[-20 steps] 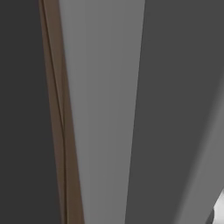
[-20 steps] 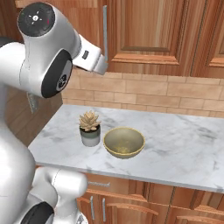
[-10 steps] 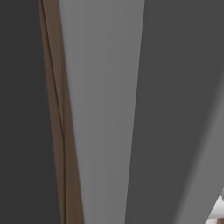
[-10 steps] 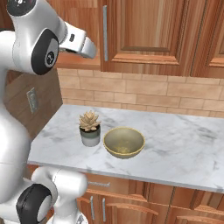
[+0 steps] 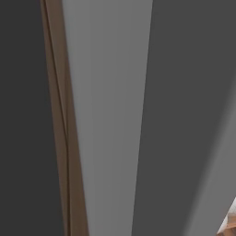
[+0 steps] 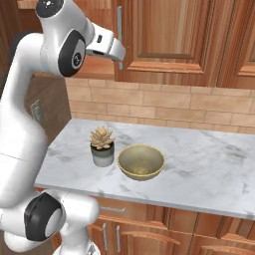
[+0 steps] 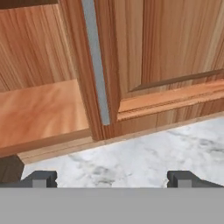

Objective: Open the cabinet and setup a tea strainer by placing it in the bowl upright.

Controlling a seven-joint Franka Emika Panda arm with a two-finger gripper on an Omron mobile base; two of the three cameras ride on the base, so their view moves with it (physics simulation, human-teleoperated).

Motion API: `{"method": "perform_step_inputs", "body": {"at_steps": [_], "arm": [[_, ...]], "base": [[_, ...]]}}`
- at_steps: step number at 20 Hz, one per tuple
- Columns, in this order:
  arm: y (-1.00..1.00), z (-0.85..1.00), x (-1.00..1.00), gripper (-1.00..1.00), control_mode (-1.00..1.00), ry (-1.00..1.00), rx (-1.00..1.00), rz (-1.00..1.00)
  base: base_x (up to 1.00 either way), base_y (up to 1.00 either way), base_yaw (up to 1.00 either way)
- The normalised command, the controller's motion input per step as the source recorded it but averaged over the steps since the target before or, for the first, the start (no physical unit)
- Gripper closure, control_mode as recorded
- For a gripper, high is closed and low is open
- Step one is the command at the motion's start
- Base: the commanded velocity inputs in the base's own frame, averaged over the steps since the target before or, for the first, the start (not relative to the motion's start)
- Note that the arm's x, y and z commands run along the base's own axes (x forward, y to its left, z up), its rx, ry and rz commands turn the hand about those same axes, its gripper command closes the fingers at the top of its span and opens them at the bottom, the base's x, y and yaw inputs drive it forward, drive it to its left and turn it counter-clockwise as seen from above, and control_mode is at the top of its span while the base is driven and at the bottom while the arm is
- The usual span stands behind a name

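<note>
Early stage: cabinet door [image 7: 144, 57] closed, grey handle [image 7: 97, 65] not yet gripped. Fingers [image 7: 111, 178] spread wide, holding nothing, aimed at handle. Bowl [image 6: 141, 162] waiting on marble surface [image 6: 209, 169] beside potted succulent [image 6: 102, 146]. Tea strainer unseen, presumably inside. Hand view gives handle close-up; right base view gives bowl.

grey panels [image 5: 108, 115] stand close up, edged by a brown strip [image 5: 60, 115]
</note>
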Motion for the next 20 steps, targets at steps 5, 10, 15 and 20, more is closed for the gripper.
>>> {"method": "perform_step_inputs", "body": {"at_steps": [5,10,15,20], "arm": [[-0.13,0.00,0.40,-1.00,-1.00,0.00,0.02,0.00],[0.00,-0.01,0.46,-1.00,-1.00,-0.02,0.00,0.00],[0.00,-0.01,0.40,-1.00,-1.00,-0.05,0.00,0.00],[0.00,-0.01,0.29,-1.00,-1.00,-0.01,0.00,0.00]], "base": [[0.00,0.00,0.00],[0.00,0.00,0.00],[0.00,0.00,0.00],[0.00,0.00,0.00]]}}
